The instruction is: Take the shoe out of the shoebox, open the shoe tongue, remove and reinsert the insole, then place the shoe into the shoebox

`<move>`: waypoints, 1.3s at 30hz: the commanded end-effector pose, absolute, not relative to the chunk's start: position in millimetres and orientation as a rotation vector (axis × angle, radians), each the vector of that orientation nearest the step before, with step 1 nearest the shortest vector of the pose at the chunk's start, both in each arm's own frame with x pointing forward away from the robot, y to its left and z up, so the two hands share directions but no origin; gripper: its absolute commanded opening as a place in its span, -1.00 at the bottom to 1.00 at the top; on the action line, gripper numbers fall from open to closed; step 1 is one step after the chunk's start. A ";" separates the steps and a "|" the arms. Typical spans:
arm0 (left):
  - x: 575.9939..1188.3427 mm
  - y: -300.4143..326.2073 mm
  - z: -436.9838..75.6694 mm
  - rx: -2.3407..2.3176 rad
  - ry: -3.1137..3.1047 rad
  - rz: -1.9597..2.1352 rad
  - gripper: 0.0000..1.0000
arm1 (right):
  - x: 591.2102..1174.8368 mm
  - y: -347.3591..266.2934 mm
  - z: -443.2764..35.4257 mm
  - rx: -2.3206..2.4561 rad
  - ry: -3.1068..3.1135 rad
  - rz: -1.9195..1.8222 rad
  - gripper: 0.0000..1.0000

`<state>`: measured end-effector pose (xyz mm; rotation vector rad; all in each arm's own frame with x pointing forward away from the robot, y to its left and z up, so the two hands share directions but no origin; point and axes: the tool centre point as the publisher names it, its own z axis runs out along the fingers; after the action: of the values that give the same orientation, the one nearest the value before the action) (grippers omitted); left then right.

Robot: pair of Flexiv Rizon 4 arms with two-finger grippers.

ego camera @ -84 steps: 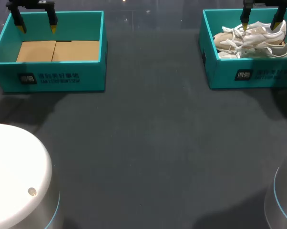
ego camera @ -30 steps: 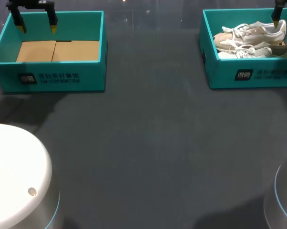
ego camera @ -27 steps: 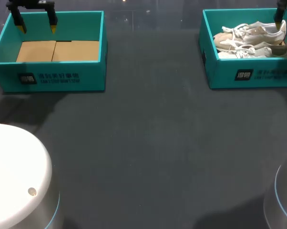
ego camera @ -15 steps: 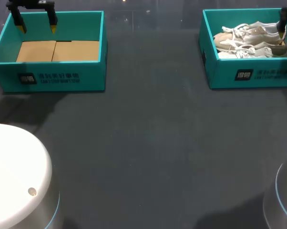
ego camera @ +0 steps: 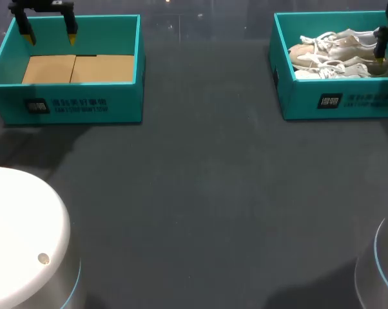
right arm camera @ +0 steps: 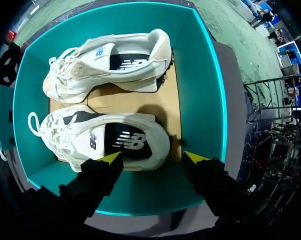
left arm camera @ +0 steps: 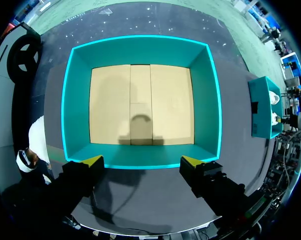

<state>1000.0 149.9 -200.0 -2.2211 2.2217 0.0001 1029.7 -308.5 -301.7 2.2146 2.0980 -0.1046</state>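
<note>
The right tool (right arm camera: 153, 158), fingers spread wide, has shifted across to the heel end of the shoebox (right arm camera: 206, 75); the nearer shoe (right arm camera: 103, 140) lies inside it, ungrasped, so pickup looks imminent

Shoebox (ego camera: 298, 103) clipped by head view's edge, right hand (right arm camera: 153, 159) mostly out of frame there

My left gripper (left arm camera: 143, 161) has two chunky matte-black fingers, each capped with a bright yellow wedge tip. My right gripper (right arm camera: 153, 157) is built the same. My left arm's white rounded shell (ego camera: 20, 238) carries a small round stud (ego camera: 44, 259) and a pale blue ring (ego camera: 73, 286).
</note>
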 end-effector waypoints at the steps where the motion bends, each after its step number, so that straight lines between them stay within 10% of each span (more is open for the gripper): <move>1: 1000.0 149.9 -200.0 -2.221 2.222 0.000 1.00 | 1033.5 -310.3 -309.6 2.214 2.103 -0.108 0.55; 30: 1000.0 149.9 -200.0 -2.221 2.222 0.000 1.00 | 1038.0 -322.6 -357.7 2.255 2.132 -0.156 0.52; 36: 1000.0 149.9 -200.0 -2.221 2.222 0.000 1.00 | 1033.6 -322.9 -366.0 2.270 2.142 -0.168 0.33; 39: 1000.0 149.9 -200.0 -2.221 2.222 0.000 1.00 | 1032.1 -322.3 -366.8 2.275 2.142 -0.169 -0.10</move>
<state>1000.0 149.9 -200.0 -2.2212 2.2216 0.0001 1030.7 -321.9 -365.2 2.2726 2.1400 -0.1669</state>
